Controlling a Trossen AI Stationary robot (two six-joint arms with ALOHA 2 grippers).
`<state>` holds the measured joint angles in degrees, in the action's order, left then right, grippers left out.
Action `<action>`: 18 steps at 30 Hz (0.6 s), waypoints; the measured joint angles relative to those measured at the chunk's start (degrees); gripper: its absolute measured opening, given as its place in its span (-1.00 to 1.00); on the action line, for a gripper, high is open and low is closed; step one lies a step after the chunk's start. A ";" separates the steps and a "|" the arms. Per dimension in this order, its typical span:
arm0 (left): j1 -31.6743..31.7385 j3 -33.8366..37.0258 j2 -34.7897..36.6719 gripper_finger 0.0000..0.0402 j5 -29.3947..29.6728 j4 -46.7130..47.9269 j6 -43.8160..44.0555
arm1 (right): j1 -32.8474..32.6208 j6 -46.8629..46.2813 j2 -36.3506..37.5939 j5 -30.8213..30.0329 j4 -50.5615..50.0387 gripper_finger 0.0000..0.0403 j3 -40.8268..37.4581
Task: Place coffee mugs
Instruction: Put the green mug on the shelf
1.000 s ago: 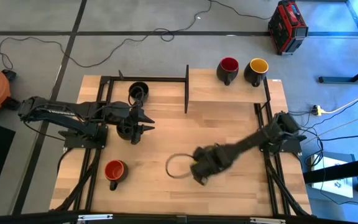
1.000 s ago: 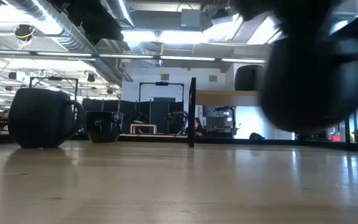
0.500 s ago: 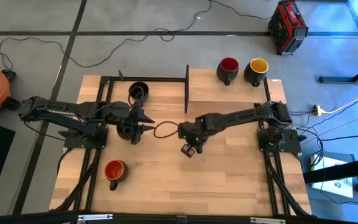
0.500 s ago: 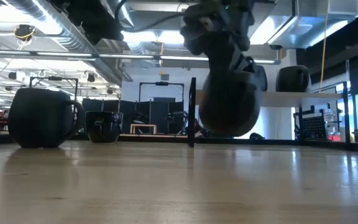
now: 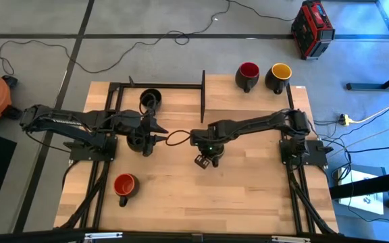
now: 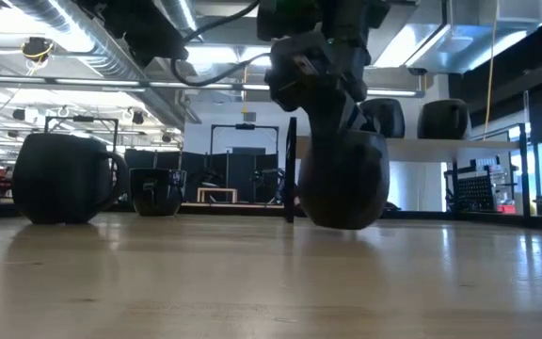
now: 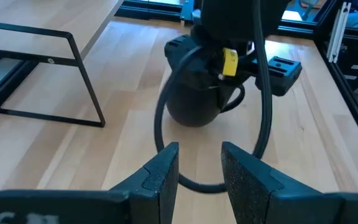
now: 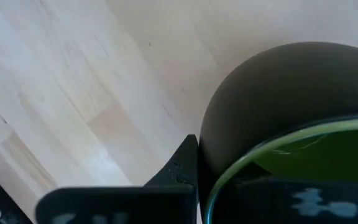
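From above, I see my right gripper (image 5: pixel 206 150) mid-table, clamped on the dark ceramic mug with green inside (image 5: pixel 206 160). The left gripper (image 5: pixel 159 137) waits nearby, fingers partly spread, empty. At table height, the mug (image 6: pixel 342 179) hangs tilted just above the wooden table (image 6: pixel 252 282), probably ready for setting down.

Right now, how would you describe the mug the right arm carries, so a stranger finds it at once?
Look at the middle of the wooden table, just ahead of the black upright divider. The mug hangs from the right gripper, tilted. Only it shows a green inside.
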<state>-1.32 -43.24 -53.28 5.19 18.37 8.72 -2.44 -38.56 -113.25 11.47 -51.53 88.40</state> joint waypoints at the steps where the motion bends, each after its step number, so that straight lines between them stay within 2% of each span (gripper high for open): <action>1: 0.00 0.00 -0.02 -0.42 -0.01 0.04 -0.12 | -0.02 0.02 -0.24 0.53 0.34 -0.98 0.00; 8: 0.02 0.00 0.00 -0.42 0.02 0.00 -0.27 | -0.15 -0.42 -0.24 0.52 0.38 -0.90 0.02; 13: 0.01 0.00 0.00 -0.42 0.02 0.01 -0.29 | -0.04 -1.79 -0.22 0.32 0.01 -0.64 0.84; 18: 0.02 0.00 0.00 -0.42 0.02 -0.02 -0.25 | -0.13 -1.67 -0.18 -0.37 -6.40 -0.36 6.78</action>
<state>-1.30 -43.24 -53.28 5.21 18.35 8.47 -2.57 -40.23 -113.43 11.10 -57.93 95.18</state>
